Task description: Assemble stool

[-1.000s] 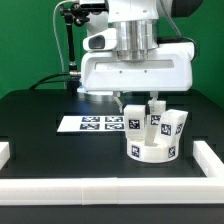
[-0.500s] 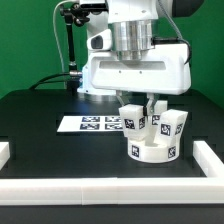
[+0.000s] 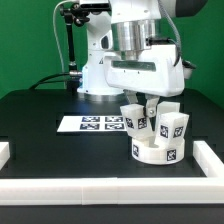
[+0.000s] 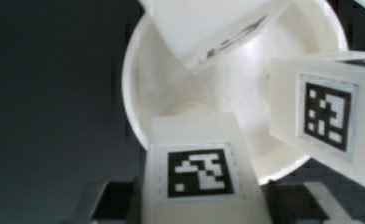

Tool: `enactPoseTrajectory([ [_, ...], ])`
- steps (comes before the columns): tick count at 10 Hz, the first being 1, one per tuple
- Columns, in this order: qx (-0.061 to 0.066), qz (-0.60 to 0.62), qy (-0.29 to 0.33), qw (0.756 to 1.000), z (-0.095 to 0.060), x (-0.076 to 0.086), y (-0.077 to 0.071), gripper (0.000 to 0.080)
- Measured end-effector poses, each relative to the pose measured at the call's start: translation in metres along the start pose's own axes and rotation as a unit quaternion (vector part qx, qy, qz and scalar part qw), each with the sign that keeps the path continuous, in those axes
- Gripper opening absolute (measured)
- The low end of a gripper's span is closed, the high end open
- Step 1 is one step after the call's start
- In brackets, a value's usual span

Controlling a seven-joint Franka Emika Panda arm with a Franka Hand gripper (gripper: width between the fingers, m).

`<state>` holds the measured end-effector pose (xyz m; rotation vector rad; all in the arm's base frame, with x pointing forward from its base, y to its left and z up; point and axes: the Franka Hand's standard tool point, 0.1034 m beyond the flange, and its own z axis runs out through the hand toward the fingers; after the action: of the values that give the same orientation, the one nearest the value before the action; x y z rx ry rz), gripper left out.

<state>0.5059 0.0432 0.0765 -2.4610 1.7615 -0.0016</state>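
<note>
The stool's round white seat lies on the black table with three tagged white legs standing on it. My gripper comes down from above among those legs. In the wrist view the gripper is shut on one leg, with dark fingers pressed to both its sides and its tag facing the camera. Two other legs stand further round the seat's inner face. In the exterior view the fingers grip the left leg, and the other two legs stand to their right.
The marker board lies flat on the exterior view's left of the stool. White border rails run along the front, the left and the right. The arm's base stands behind.
The hand has turned and shifted toward the exterior view's right. The seat and its legs have moved slightly right with it. The grip on the leg is unchanged.
</note>
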Motion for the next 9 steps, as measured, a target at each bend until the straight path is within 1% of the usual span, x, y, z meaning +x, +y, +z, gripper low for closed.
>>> enactPoseTrajectory([
  [3, 0.005, 0.117, -0.010, 0.993, 0.0003, -0.0040, -0.0011, 0.0340],
  [6, 0.009, 0.208, -0.019, 0.978, 0.0005, -0.0043, -0.0010, 0.0340],
  [9, 0.010, 0.330, -0.035, 0.943, 0.0008, -0.0048, -0.0002, 0.0340],
])
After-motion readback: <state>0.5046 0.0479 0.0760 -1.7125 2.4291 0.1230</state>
